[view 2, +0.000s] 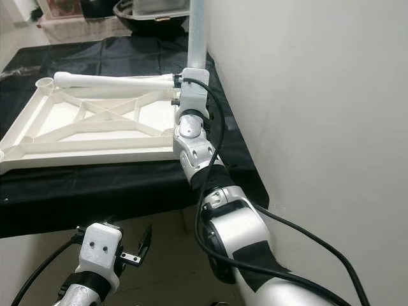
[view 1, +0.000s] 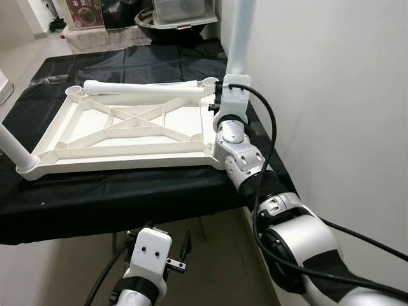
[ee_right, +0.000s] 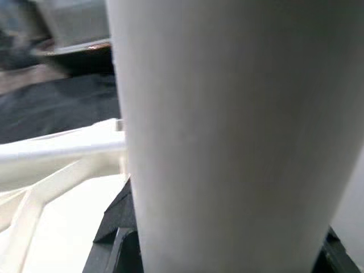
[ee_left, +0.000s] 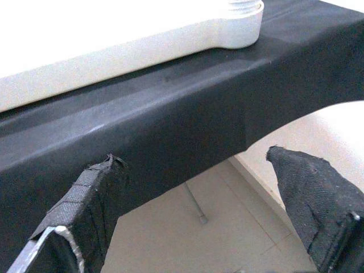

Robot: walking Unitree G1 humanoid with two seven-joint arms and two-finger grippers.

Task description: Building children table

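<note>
A low table draped in a black cloth stands against a white wall on its right side. Lying flat on the cloth is a white plastic tabletop, turned underside up so its crossed ribs show. A loose white leg rests across the tabletop's far edge. One leg is held upright in the right gripper, another stands at the near left corner. The cloth hangs over the front edge above a pale tiled floor.
</note>
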